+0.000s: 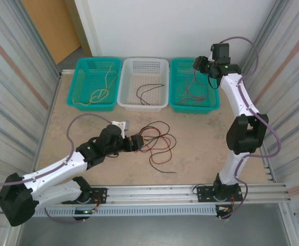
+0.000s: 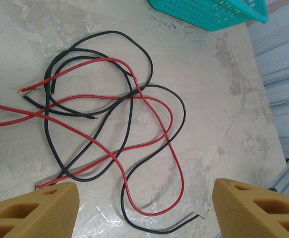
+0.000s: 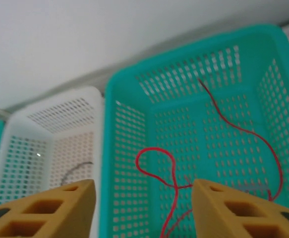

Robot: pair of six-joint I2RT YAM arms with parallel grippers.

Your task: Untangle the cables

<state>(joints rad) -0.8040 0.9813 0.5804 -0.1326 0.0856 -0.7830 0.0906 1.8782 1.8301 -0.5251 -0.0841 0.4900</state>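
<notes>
Evidently the sorting is partly done. Three cables lie apart in baskets at the far edge of the table (image 1: 200,138): a tan cable (image 1: 101,95) in the left teal basket (image 1: 95,106), a black cable (image 1: 145,88) in the white basket (image 1: 142,104), and a red cable (image 1: 193,87) in the right teal basket (image 1: 194,107).

Outstanding: a tangle (image 1: 157,141) of red and black strands on the open table, just beside the left gripper (image 1: 139,142). My judgement is that the larger share of the work is yet to be done.

Left gripper (image 2: 144,186): fingers spread wide above the tangle (image 2: 136,90), gripping nothing. Right gripper (image 1: 203,65): high over the right teal basket, fingers spread (image 3: 143,186), nothing between them.

Comparison of views: overhead, the tangle reads as a small scribble, though all three baskets and both arms are placed. The left wrist view resolves the strands, showing red crossing black at several points and loose ends with bared tips. I cannot fix the strand count. The right wrist view shows the red cable (image 3: 155,148) looping loose on its basket floor.
</notes>
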